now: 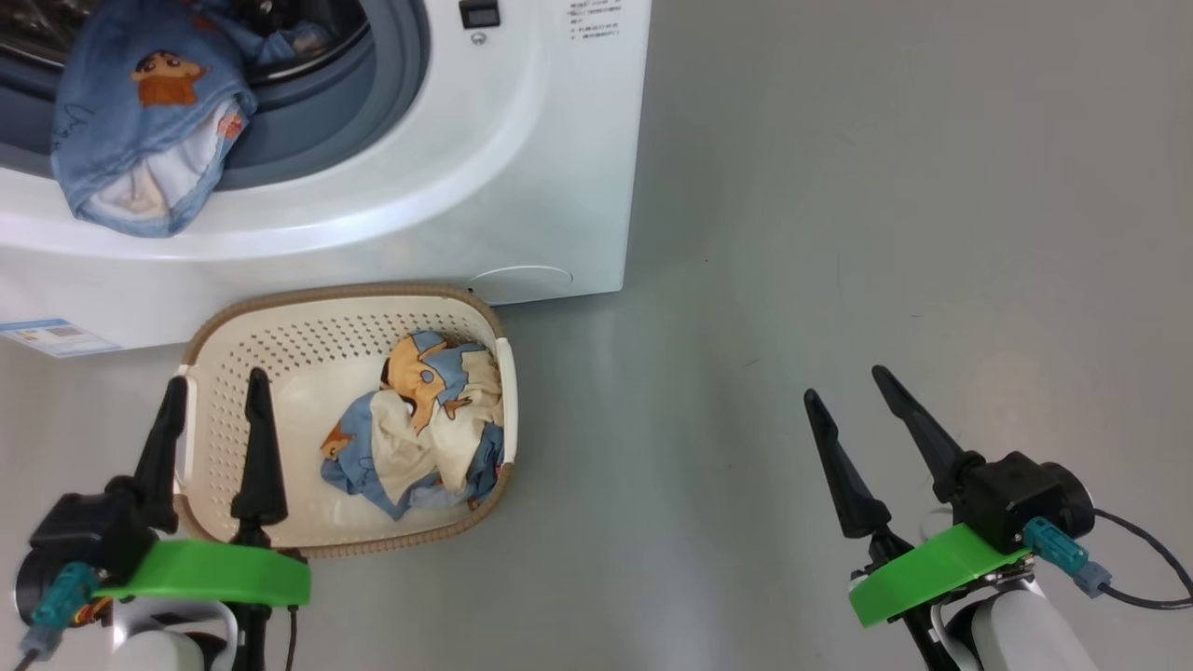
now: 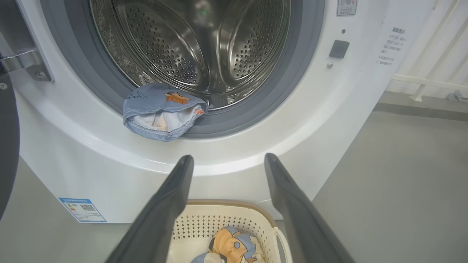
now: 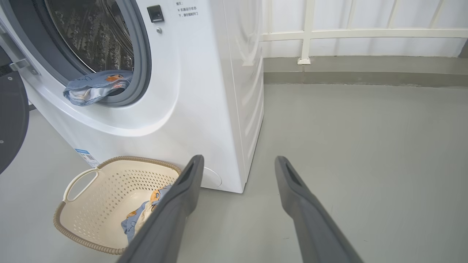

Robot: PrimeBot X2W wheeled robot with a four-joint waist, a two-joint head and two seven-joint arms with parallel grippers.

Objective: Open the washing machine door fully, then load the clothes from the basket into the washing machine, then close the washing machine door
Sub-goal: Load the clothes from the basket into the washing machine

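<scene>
Blue cloth with an orange-brown cartoon print hangs out of the washing machine [image 1: 522, 186]: one garment [image 1: 140, 130] lies over the grey rubber seal [image 2: 256, 109] at the lower left of the opening, its cream lining turned outward, part of it inside towards the steel drum [image 2: 190, 47] and part drooping onto the white front. The rest of the clothes [image 1: 419, 429], a crumpled heap of blue, cream and orange, sits at the right end of the basket [image 1: 280, 354], which stands on the grey floor [image 1: 839, 233] just in front of the machine, below the opening. My left gripper [image 1: 215, 377] hovers over the basket's left end with its fingers apart and nothing between them; my right gripper [image 1: 843, 382] hangs over the floor well to the right, fingers likewise apart and empty. The door [image 3: 12, 117] stands swung open, but I see only a dark curved edge of it at the left border of both wrist views, so its window is cut off. In the head view the top of the opening is out of frame, and the print on the machine's front is too small to read.
</scene>
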